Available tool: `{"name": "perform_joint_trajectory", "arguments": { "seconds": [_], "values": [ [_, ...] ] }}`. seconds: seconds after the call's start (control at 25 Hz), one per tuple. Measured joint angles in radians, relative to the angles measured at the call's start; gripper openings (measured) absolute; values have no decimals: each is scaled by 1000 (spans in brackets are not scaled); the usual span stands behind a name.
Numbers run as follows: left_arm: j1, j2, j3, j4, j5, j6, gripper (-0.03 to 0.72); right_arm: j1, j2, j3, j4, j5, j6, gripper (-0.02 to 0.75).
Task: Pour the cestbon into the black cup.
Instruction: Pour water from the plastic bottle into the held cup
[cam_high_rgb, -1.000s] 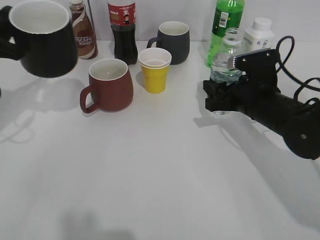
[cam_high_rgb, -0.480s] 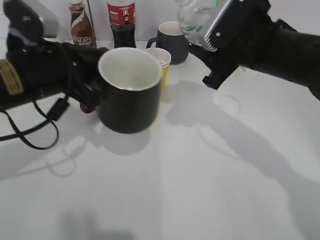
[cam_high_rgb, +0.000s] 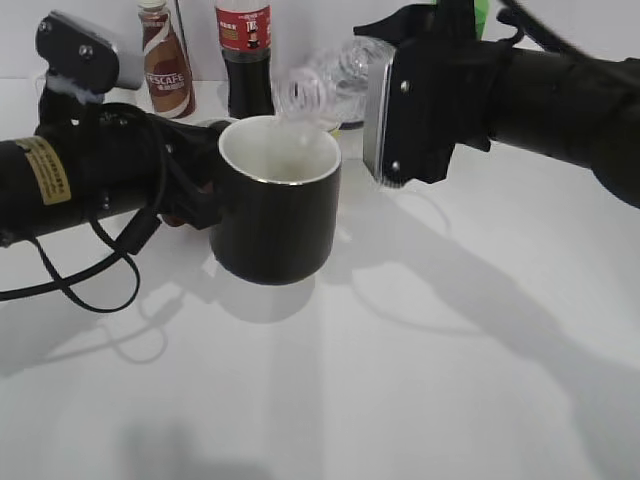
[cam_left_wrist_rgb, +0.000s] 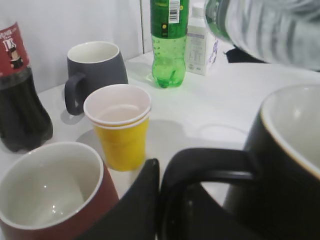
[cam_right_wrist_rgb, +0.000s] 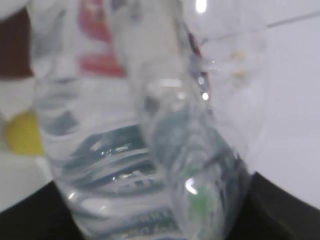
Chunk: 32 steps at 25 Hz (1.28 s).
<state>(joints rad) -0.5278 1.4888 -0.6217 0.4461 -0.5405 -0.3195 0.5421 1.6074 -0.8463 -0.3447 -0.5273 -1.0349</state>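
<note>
The black cup (cam_high_rgb: 277, 205) hangs in the air at centre, held by its handle (cam_left_wrist_rgb: 210, 167) in my shut left gripper (cam_high_rgb: 195, 195). Its white inside faces up. The cestbon (cam_high_rgb: 335, 78), a clear ribbed bottle, is tipped on its side with its open mouth just over the cup's far rim. My right gripper (cam_high_rgb: 410, 100) is shut on the bottle's body. The bottle fills the right wrist view (cam_right_wrist_rgb: 150, 150) and shows at the top right of the left wrist view (cam_left_wrist_rgb: 270, 27). The left gripper's finger (cam_left_wrist_rgb: 145, 200) presses against the handle.
On the table behind stand a brown-red mug (cam_left_wrist_rgb: 50, 195), a yellow paper cup (cam_left_wrist_rgb: 120, 125), a dark-grey mug (cam_left_wrist_rgb: 95, 67), a cola bottle (cam_high_rgb: 245, 55), a Nescafe bottle (cam_high_rgb: 165, 60), a bright-green bottle (cam_left_wrist_rgb: 169, 42) and a white jar (cam_left_wrist_rgb: 200, 37).
The bottle has tipped over further and its mouth has come down to the cup's rim. The cup has moved a little right and toward the bottle.
</note>
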Motion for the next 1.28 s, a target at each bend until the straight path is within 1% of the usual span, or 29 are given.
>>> {"name": "perform_joint_trajectory", "arguments": {
  "seconds": [0.2,0.52,0.68,1.08,1.2,1.28],
  "values": [
    [0,0,0,7,3,-8,41,0,0,0,10,1,-138,457],
    [0,0,0,67,3,-12,40,0,0,-11,50,2,-342,457],
    [0,0,0,97,3,-16,40,0,0,-39,65,1,-384,457],
    [0,0,0,98,5,-27,40,0,-1,-48,72,0,-402,457],
    [0,0,0,93,3,-28,40,0,-1,-48,72,6,-338,457],
    [0,0,0,77,-6,-28,40,0,-2,-49,72,43,-263,457]
  ]
}}
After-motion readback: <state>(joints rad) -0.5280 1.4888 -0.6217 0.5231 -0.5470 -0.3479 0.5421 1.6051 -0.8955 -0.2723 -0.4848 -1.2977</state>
